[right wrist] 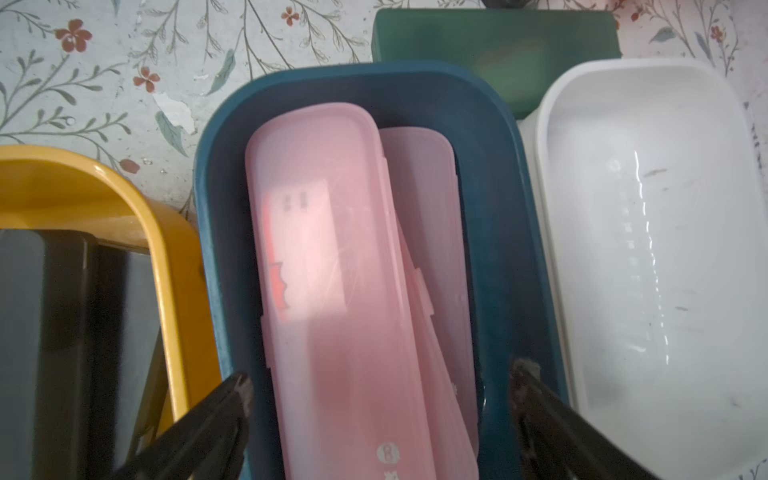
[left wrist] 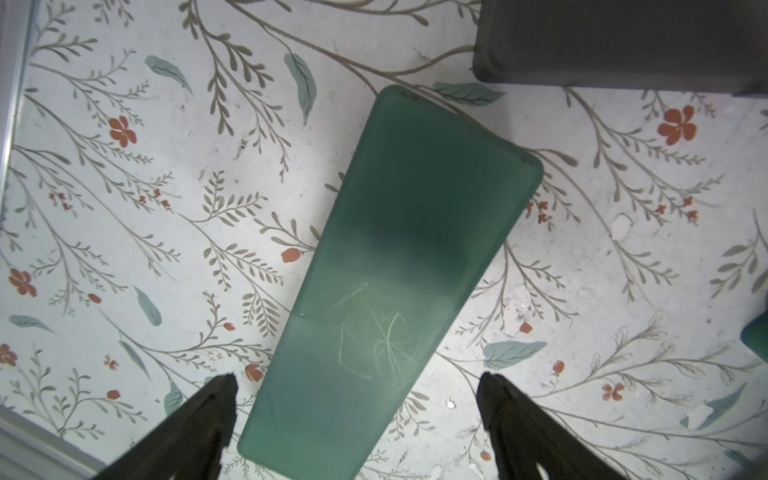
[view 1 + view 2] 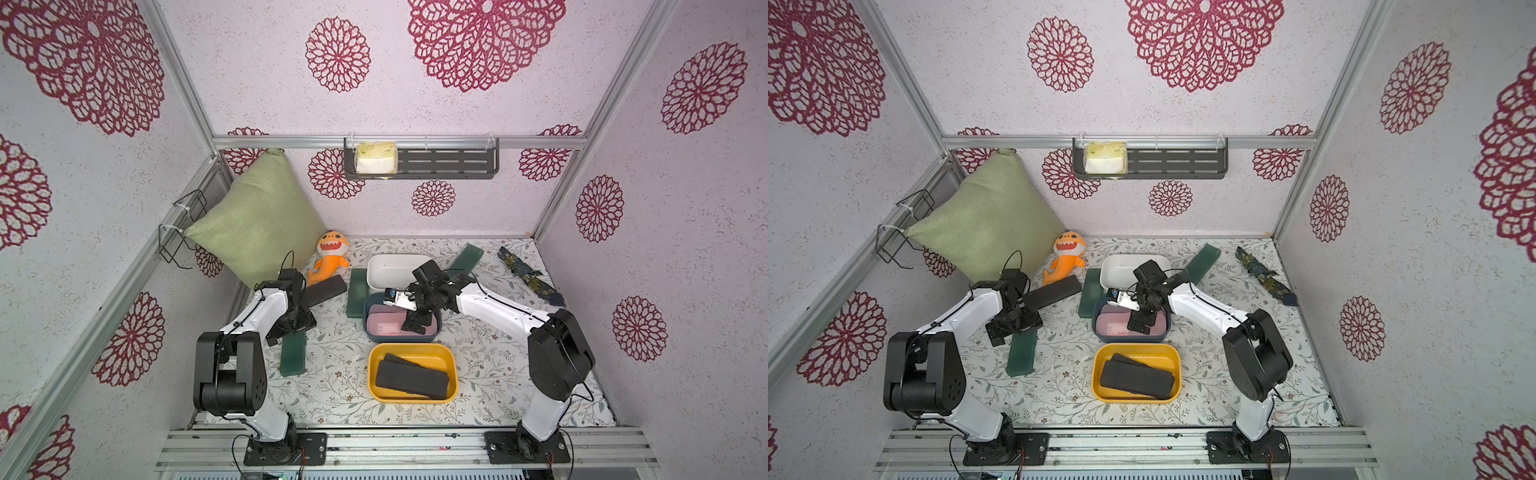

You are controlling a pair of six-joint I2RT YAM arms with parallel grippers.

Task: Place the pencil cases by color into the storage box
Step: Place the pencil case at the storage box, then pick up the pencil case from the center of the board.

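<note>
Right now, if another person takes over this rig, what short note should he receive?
Left gripper: open, over a green case on the table, not gripping.
Right gripper: open, empty, over the blue bin.
Done: pink cases in the blue bin, at least two visible; two black cases in the yellow bin.
To do: one black case by the plush; all three green cases, one beside the bins, one at the back. The white bin is empty.

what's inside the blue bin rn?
The blue bin holds an upper pink case lying partly over a lower pink case. Anything beneath them is covered; a third cannot be confirmed.
</note>
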